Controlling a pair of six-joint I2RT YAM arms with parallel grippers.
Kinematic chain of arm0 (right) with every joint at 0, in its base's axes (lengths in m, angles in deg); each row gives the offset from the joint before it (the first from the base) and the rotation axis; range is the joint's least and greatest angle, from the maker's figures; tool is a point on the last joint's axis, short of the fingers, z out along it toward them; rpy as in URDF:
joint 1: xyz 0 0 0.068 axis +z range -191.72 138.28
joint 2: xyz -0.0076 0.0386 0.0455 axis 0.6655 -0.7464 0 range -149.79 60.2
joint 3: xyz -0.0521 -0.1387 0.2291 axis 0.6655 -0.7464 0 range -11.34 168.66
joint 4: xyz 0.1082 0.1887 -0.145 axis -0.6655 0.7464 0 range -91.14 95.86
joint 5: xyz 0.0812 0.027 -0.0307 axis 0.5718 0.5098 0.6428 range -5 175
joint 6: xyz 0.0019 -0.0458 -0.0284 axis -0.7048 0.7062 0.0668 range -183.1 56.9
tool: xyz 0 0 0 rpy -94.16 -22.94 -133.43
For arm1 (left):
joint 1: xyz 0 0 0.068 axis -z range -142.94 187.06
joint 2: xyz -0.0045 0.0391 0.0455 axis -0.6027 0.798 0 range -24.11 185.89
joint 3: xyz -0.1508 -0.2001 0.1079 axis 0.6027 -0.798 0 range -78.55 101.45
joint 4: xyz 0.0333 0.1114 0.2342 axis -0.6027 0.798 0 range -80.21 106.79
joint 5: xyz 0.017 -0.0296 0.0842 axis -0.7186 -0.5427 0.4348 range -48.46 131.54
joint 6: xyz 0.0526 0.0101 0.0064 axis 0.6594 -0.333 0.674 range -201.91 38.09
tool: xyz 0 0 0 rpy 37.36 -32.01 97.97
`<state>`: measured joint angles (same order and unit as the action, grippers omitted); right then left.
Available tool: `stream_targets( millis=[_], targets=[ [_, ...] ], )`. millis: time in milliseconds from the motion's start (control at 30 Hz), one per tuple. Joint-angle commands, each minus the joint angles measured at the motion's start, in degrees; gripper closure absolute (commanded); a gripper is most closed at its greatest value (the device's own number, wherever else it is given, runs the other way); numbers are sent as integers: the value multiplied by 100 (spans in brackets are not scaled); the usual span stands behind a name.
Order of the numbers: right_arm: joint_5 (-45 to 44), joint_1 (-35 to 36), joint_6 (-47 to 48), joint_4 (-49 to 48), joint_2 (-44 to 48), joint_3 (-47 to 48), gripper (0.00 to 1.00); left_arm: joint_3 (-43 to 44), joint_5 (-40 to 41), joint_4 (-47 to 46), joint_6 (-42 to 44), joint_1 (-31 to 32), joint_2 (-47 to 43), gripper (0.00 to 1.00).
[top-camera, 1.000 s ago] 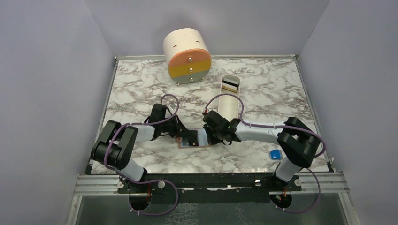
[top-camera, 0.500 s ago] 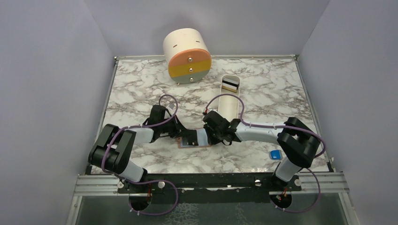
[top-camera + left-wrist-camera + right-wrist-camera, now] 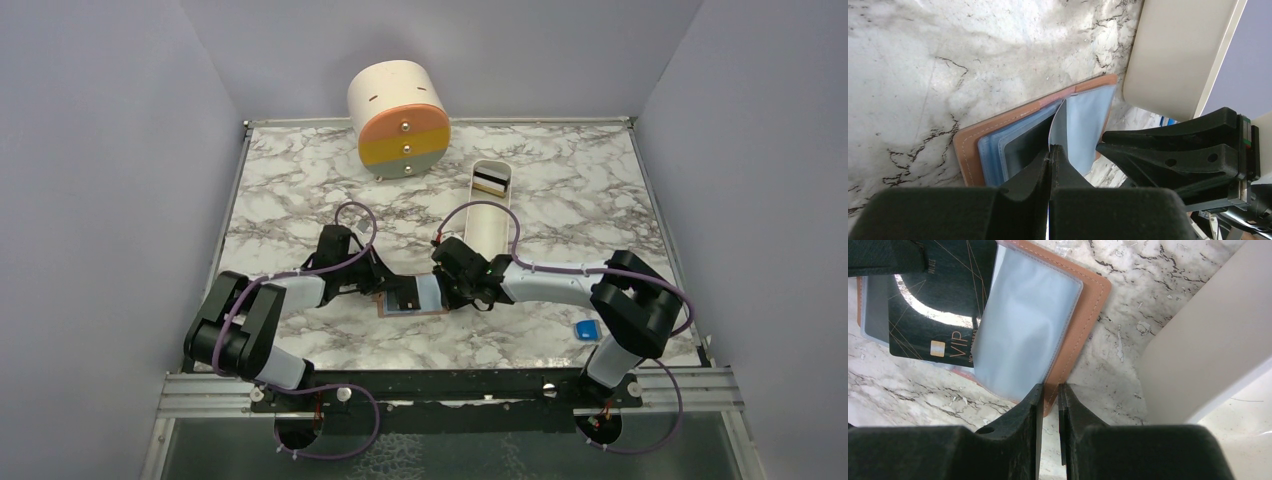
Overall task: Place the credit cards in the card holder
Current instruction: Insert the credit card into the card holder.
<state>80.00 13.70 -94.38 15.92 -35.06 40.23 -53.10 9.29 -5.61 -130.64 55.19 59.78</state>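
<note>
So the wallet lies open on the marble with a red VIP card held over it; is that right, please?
Not quite: the card is black, not red, as the right wrist view shows. The wallet does lie open on the marble.

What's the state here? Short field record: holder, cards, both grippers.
holder: tan-brown leather bifold card holder, open on the marble table
sleeve: clear light-blue plastic sleeve, lying flat on the holder
left: left gripper shut on the card's edge
right: right gripper, jaws nearly together at the holder's leather edge; grip unclear
card: black VIP credit card held over the open holder, at the sleeve's opening
remaining: more cards at far end of long white oblong tray
other: small bright blue block near right arm base
</note>
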Motion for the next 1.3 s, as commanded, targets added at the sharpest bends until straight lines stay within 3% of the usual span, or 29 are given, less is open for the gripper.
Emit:
stream_targets(
  millis=[0,567,1267],
  targets=[
    [44,92,-97,-89,-30,-106,83,-153,270,-17,108,11,16,100],
    [36,104,-80,-93,-48,-110,83,-385,120,-543,-169,10,3,100],
    [29,125,-62,-80,-13,-145,83,-499,642,-631,-100,19,-554,100]
  ],
)
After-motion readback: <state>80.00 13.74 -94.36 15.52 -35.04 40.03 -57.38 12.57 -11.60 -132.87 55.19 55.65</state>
